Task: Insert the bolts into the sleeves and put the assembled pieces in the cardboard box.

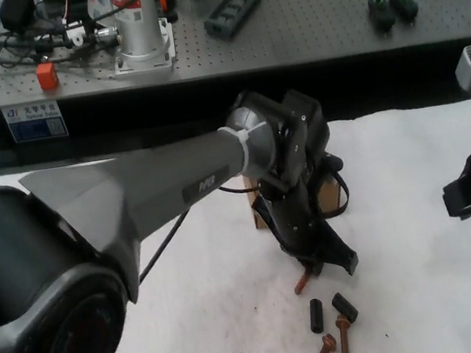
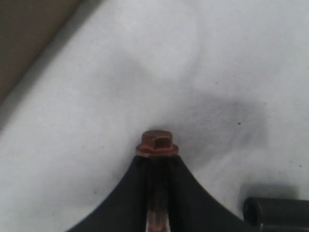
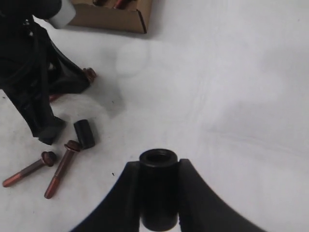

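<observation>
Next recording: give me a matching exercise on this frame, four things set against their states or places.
Things:
1. left gripper
2. right gripper
3. cardboard box
4. loose sleeve

States or places:
A. shut on a black sleeve
B. lying on the white cloth beside two loose bolts
C. brown, open at the top
D. shut on a copper bolt

Pairs: 1-D, 2-A, 3-C, 4-B.

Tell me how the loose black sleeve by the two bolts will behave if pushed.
The sleeve looks like a short, stiff tube lying on its side, so it would probably roll, though the soft white cloth may slow it. It seems small and light, so a push could easily send it against the bolt beside it.
</observation>
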`<state>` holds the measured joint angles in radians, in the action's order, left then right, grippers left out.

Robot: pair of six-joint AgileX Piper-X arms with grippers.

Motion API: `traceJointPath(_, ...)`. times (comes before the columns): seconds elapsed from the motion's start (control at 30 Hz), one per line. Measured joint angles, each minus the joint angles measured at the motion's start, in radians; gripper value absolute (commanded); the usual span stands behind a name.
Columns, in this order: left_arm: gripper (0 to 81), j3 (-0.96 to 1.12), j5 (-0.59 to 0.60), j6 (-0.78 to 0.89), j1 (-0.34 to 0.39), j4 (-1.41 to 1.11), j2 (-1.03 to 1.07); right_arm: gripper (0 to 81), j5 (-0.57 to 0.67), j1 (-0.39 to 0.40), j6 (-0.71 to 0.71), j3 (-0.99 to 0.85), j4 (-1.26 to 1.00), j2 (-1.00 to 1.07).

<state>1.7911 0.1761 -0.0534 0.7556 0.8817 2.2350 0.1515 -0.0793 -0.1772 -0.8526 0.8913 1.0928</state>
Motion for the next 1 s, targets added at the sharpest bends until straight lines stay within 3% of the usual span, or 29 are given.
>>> traceJointPath(0.2, 0.7, -0.143, 0.109, 0.099, -0.07, -0.151, -0.247, 4.6, 0.154, 0.0, 0.044, 0.053, -0.107, -0.029)
traceJointPath(0.33, 0.7, -0.48, 0.288, 0.305, -0.156, -0.651, -0.521, 4.6, 0.32, 0.017, 0.177, 0.18, -0.281, -0.086)
traceJointPath(0.43, 0.7, -0.726, 0.458, 0.513, -0.167, -1.096, -0.622, 4.6, 0.443, 0.153, 0.299, 0.289, -0.48, -0.085)
traceJointPath(0.47, 0.7, -0.813, 0.506, 0.597, -0.164, -1.261, -0.63, 4.6, 0.482, 0.189, 0.373, 0.35, -0.639, -0.075)
traceJointPath(0.5, 0.7, -0.841, 0.519, 0.627, -0.162, -1.31, -0.629, 4.6, 0.495, 0.257, 0.403, 0.373, -0.711, -0.049)
traceJointPath(0.53, 0.7, -0.863, 0.528, 0.656, -0.163, -1.353, -0.629, 4.6, 0.509, 0.257, 0.455, 0.394, -0.835, -0.046)
traceJointPath(0.6, 0.7, -0.884, 0.537, 0.69, -0.163, -1.399, -0.629, 4.6, 0.51, 0.314, 0.483, 0.396, -0.891, -0.006)
traceJointPath(0.7, 0.7, -0.892, 0.547, 0.707, -0.163, -1.428, -0.629, 4.6, 0.436, 0.333, 0.549, 0.396, -1.096, 0.016)
traceJointPath(1.0, 0.7, -0.892, 0.564, 0.718, -0.165, -1.456, -0.635, 4.6, 0.35, 0.338, 0.56, 0.396, -1.157, 0.017)
